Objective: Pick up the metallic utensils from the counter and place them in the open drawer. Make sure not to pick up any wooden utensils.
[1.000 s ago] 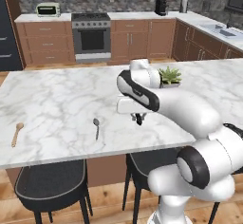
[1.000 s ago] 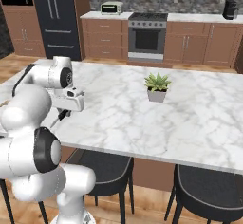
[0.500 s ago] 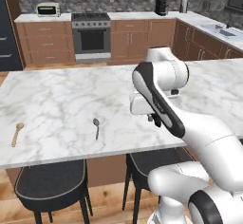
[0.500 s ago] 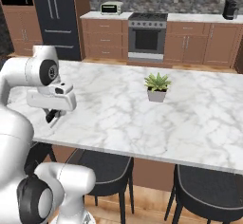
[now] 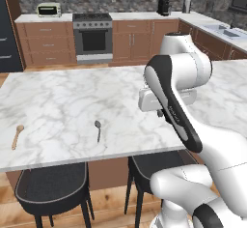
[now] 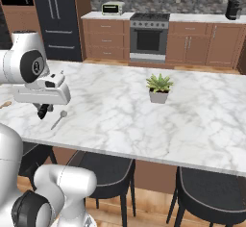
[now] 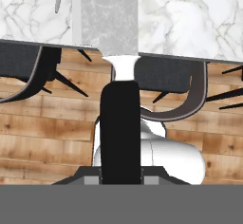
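The tool (image 7: 121,173) is clamped on the black handle of the knife (image 7: 118,95); in the hand view the grey blade runs up from the handle across the marble bench (image 5: 62,96). In the right base view the tool hangs above the bench's near left edge. The grey metal spoon (image 5: 98,130) lies flat on the bench near the front edge. A wooden spoon (image 5: 17,135) rests well to its left. A potted plant (image 6: 158,88) stands mid-bench.

On the tabletop (image 5: 72,96), a metal spoon (image 5: 98,130) lies near the front edge; a wooden spoon (image 5: 17,135) lies left; the plant (image 6: 158,87), apparently farther right.
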